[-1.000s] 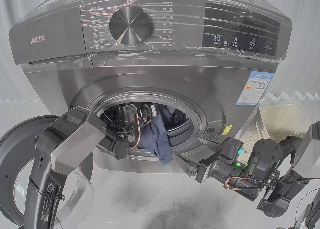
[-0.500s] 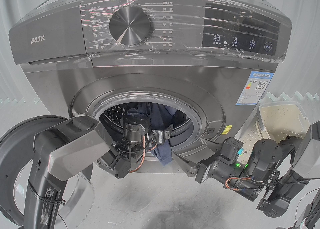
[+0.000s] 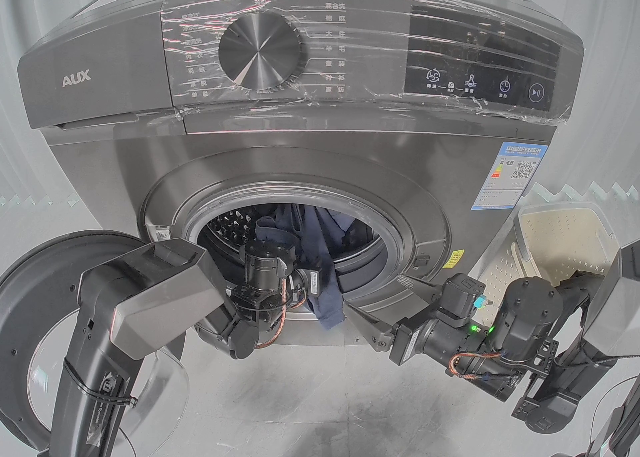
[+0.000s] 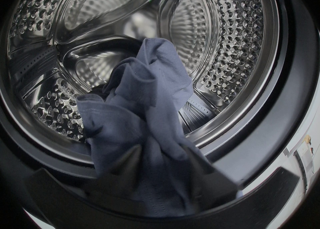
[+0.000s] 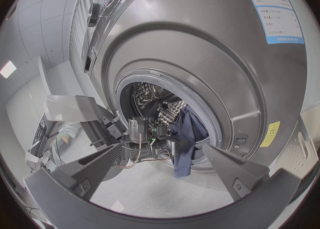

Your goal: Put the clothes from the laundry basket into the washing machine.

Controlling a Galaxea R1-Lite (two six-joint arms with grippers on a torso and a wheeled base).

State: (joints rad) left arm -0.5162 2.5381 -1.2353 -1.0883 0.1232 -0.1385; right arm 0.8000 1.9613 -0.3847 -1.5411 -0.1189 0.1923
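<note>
Hanging over the drum rim (image 3: 395, 246) at centre frame, the navy garment (image 3: 319, 258) is between the closing fingers of the left claw. The right claw (image 3: 375, 293) is being held open, empty.

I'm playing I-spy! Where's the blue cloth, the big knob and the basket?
blue cloth (image 3: 331, 305): head view, part hanging over the door rim.
knob (image 3: 260, 52): head view, top of face, left of centre.
basket (image 3: 567, 238): head view, on the floor right of the washer.

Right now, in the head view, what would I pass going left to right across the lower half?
Open washer door → left arm → navy garment hanging out of the drum mouth → right gripper → laundry basket.
</note>
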